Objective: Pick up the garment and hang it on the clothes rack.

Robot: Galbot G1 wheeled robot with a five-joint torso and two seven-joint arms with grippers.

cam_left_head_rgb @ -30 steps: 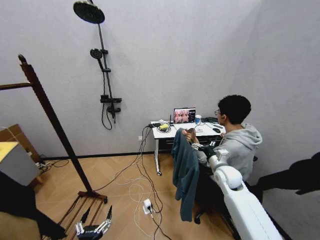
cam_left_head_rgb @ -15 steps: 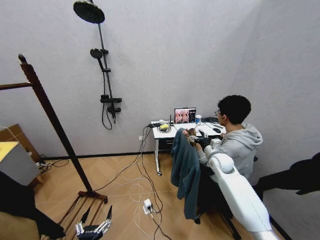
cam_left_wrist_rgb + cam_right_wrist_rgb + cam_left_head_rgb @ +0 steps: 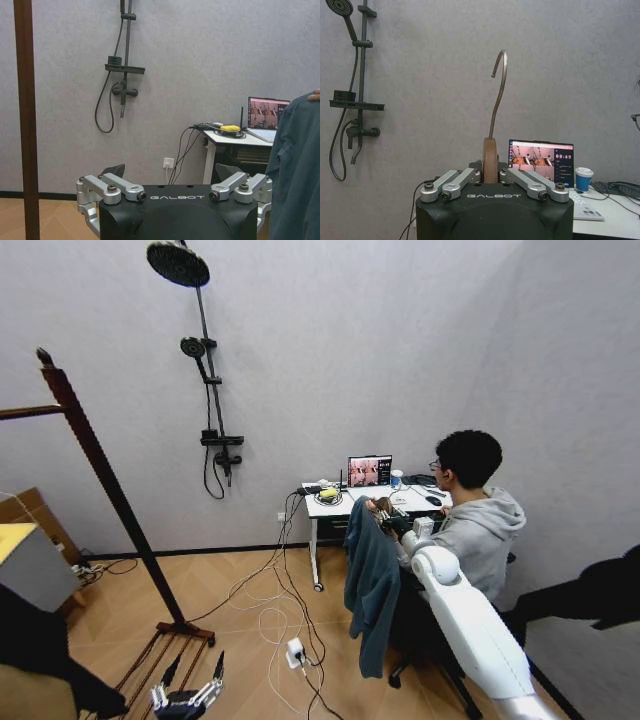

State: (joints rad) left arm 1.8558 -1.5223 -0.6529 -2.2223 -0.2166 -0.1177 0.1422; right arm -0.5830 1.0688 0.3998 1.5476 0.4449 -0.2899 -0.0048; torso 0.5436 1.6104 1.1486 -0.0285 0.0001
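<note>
Your right gripper (image 3: 490, 176) is clamped on the wooden neck of the hanger (image 3: 490, 159), whose metal hook (image 3: 499, 90) stands upright above the fingers. In the head view the garment (image 3: 372, 580) hangs out in front of the desk (image 3: 352, 502) and just beside the seated person (image 3: 478, 515), whose hand still holds it at the top. Over the last second your right arm has moved a little at the same height, and the cloth has swung slightly with it, so the pickup looks nearly done and the carry is what remains. The clothes rack (image 3: 95, 455) stands well apart, off to your left, with nothing visible on the part of its bar you can see. Your left gripper (image 3: 175, 197) hangs low near the rack's base, fingers spread apart and holding nothing.
</note>
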